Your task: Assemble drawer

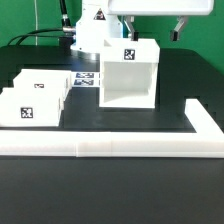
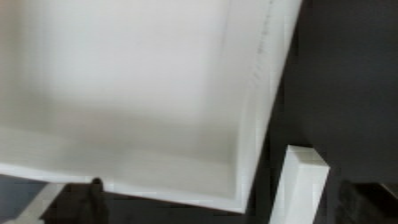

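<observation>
The drawer's large hollow white shell (image 1: 128, 75) stands in the middle of the table with its open side toward the front and a tag on top. Two smaller flat white boxes (image 1: 42, 92) with tags lie at the exterior view's left. My gripper (image 1: 151, 33) hangs just above the shell's top, jaws wide apart and empty. In the wrist view the shell's white top (image 2: 134, 90) fills most of the picture. Two dark fingertips show at the bottom edge.
The long low white L-shaped border rail (image 1: 140, 146) runs along the front and up the exterior view's right, and it shows in the wrist view (image 2: 306, 186) too. The marker board (image 1: 87, 78) lies behind the boxes, beside the arm's base (image 1: 88, 35).
</observation>
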Robot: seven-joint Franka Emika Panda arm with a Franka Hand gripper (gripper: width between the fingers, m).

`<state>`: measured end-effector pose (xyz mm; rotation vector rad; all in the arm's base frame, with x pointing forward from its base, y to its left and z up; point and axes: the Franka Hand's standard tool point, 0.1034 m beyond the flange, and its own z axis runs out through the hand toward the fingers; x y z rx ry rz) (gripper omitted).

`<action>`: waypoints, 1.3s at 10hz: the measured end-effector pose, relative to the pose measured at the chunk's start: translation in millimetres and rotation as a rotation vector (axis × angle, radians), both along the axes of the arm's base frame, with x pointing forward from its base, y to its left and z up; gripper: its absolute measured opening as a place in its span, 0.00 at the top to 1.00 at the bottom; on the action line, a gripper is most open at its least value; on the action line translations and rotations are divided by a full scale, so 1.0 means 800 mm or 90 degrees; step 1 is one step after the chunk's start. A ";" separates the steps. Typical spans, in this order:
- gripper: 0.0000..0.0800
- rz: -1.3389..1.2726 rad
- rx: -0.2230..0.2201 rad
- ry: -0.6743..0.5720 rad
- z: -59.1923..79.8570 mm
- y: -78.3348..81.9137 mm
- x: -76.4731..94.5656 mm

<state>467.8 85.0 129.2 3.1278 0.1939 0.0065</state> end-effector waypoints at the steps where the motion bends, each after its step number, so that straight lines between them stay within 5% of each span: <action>1: 0.19 0.000 0.000 0.000 0.000 0.000 0.000; 5: 0.19 -0.132 0.040 0.010 -0.026 0.011 -0.043; 8: 0.19 -0.148 0.044 0.019 -0.032 0.010 -0.052; 10: 0.50 -0.146 0.045 0.020 -0.034 0.012 -0.052; 11: 0.50 -0.146 0.044 0.020 -0.034 0.012 -0.052; 13: 0.89 -0.146 0.044 0.020 -0.034 0.012 -0.052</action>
